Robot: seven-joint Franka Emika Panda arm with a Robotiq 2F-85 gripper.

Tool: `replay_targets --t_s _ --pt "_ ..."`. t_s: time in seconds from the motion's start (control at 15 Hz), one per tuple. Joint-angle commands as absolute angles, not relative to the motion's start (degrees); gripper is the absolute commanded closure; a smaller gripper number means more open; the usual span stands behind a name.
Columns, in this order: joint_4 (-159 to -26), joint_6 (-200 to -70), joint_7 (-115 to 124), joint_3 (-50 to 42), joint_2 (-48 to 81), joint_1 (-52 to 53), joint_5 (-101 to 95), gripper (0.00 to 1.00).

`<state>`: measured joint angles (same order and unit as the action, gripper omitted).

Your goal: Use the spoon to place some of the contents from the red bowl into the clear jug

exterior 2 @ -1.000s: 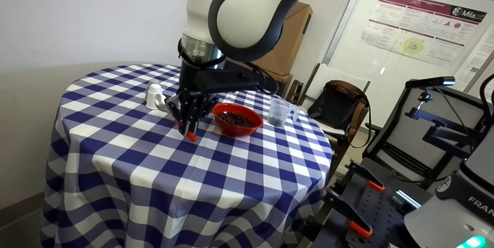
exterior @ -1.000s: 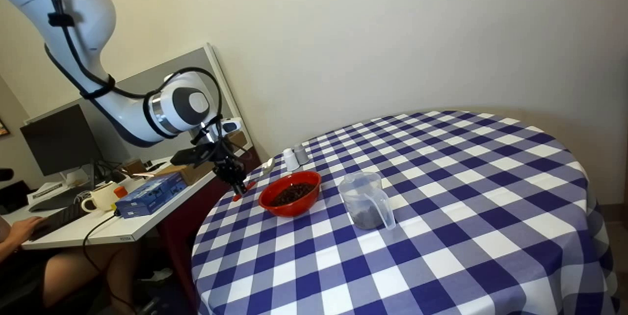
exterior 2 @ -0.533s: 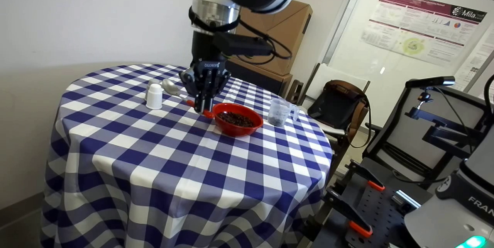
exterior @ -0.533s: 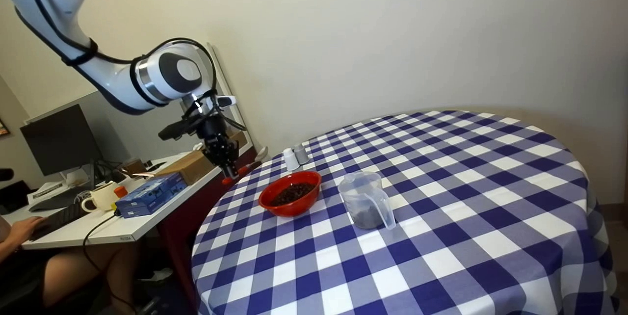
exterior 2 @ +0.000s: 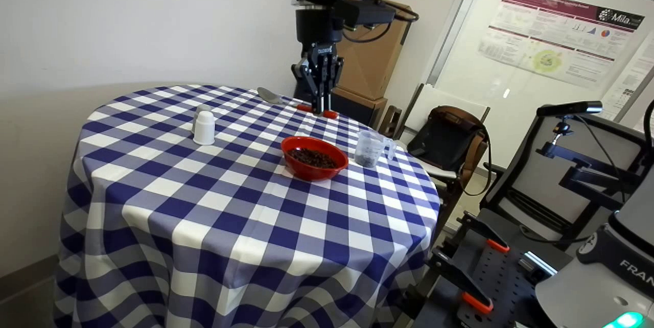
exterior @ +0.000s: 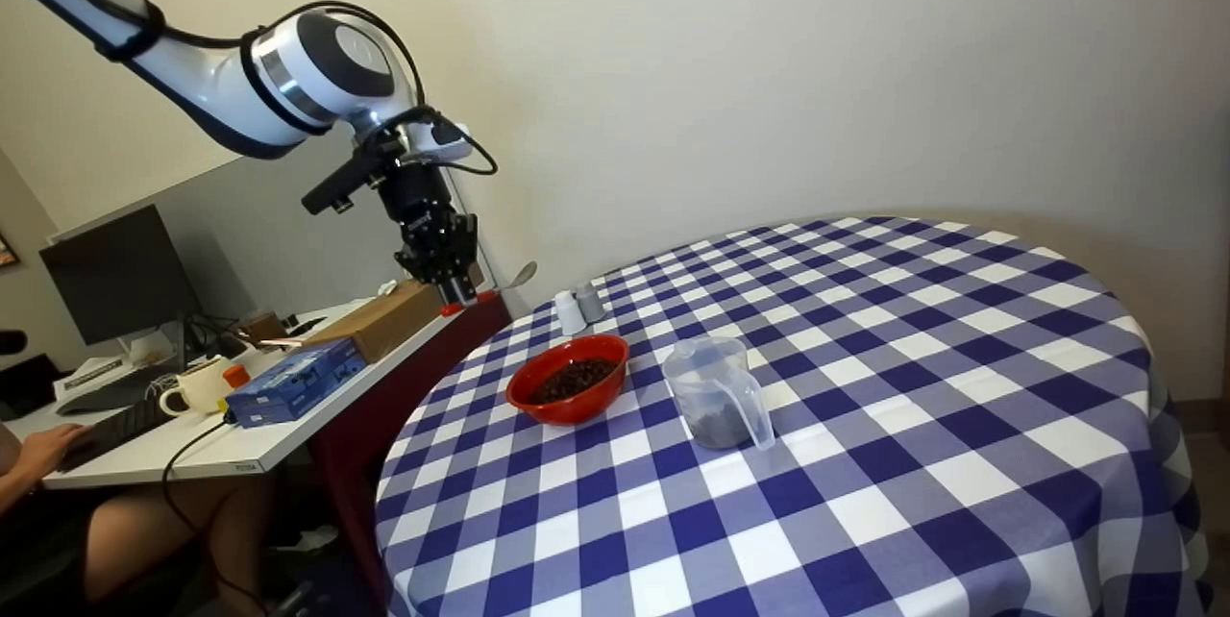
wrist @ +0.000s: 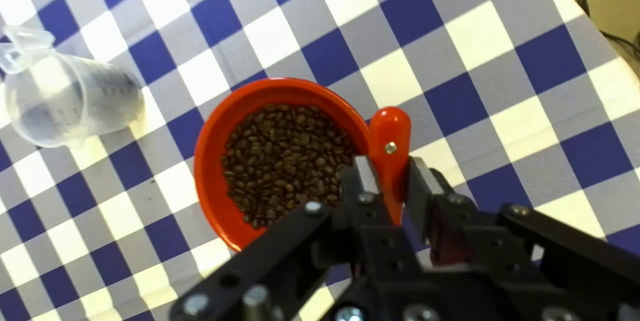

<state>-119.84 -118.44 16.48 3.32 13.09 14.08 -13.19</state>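
Observation:
The spoon has a red handle and a metal head (exterior: 522, 275); the head also shows in an exterior view (exterior 2: 269, 96). My gripper (exterior: 459, 295) (exterior 2: 321, 110) is shut on the handle (wrist: 390, 133) and holds the spoon roughly level in the air, above table height. The wrist view hides the head behind the fingers (wrist: 395, 173). The red bowl (exterior: 577, 408) (exterior 2: 310, 172) (wrist: 205, 176) stands on the table below, holding dark brown beans (exterior: 577, 379) (exterior 2: 312, 157) (wrist: 285, 161). The clear jug (exterior: 706, 386) (exterior 2: 369, 148) (wrist: 75, 96) stands upright beside it, handle outward; its lower part looks dark.
A white shaker (exterior: 569, 313) (exterior 2: 204, 129) and a grey shaker (exterior: 590, 303) stand near the bowl. A blue-checked cloth (exterior: 817, 521) covers the round table. A desk (exterior: 216, 449) with a blue box (exterior: 298, 383) and a mug (exterior: 200, 384) adjoins; a person's hand (exterior: 48, 454) shows there.
My gripper has risen with the spoon from close to the table to well above it. In an exterior view it has also shifted right. The bowl and jug have not moved.

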Motion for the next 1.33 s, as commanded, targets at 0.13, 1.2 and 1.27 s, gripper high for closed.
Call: replay_targets --t_s 0.13,1.2,1.27 --pt "-118.8 -108.5 9.8 4.3 10.8 12.1 -19.5 0.95" --pt "-114.6 -89.3 -6.2 3.8 15.6 7.5 -27.3 0.95" --pt "-114.4 -88.4 -6.4 4.0 16.2 7.6 -28.1 0.95"
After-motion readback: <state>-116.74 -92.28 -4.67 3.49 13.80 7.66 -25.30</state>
